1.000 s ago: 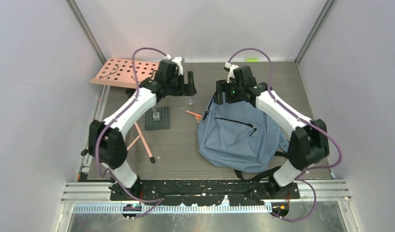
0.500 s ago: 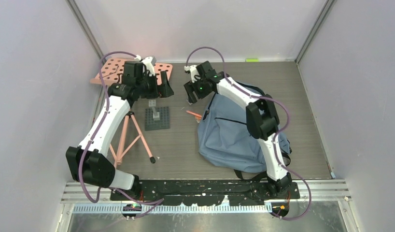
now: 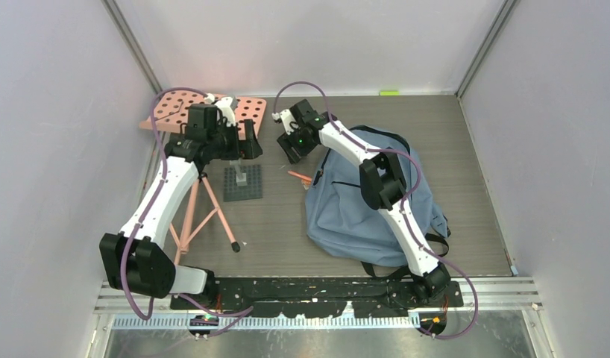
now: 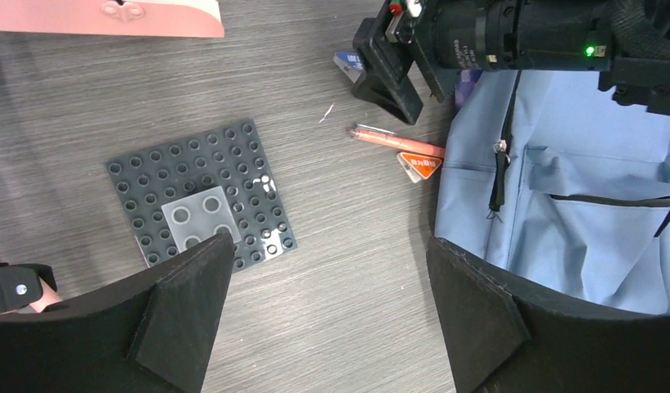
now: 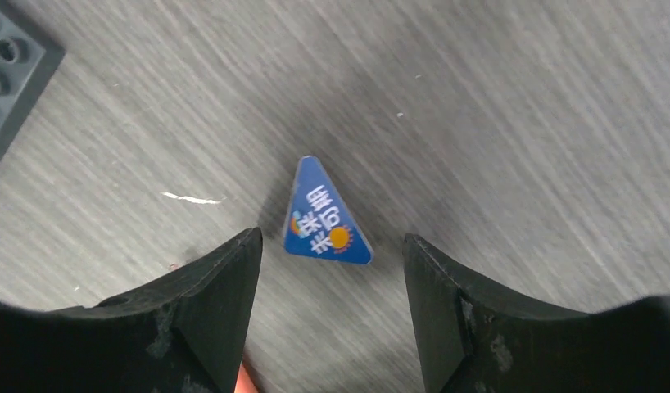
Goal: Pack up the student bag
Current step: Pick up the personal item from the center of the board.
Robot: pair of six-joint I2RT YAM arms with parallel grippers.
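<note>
Student bag (image 3: 347,216): big soft blue-grey backpack, flat on the table, front panel up, fabric slack & creased. Front pocket zip is black, looks shut; 1 black pull hangs near the top edge. Black webbing straps stick out at the bottom end, w/ a padded blue shoulder strap showing along 1 side. Top corner sits just beside the right gripper (image 3: 293,153) fingers, not touching. Bag lies off to the side of the left gripper (image 4: 330,246), its edge running behind 1 finger.

The left tool (image 4: 330,270) hangs over the table (image 4: 86,98), fingers spread wide and empty. A grey studded baseplate (image 4: 233,164) carries a clear brick (image 4: 199,223). A pink pen (image 4: 397,143) and an orange triangular tag (image 4: 419,166) lie just beside the student bag (image 4: 561,237).
</note>
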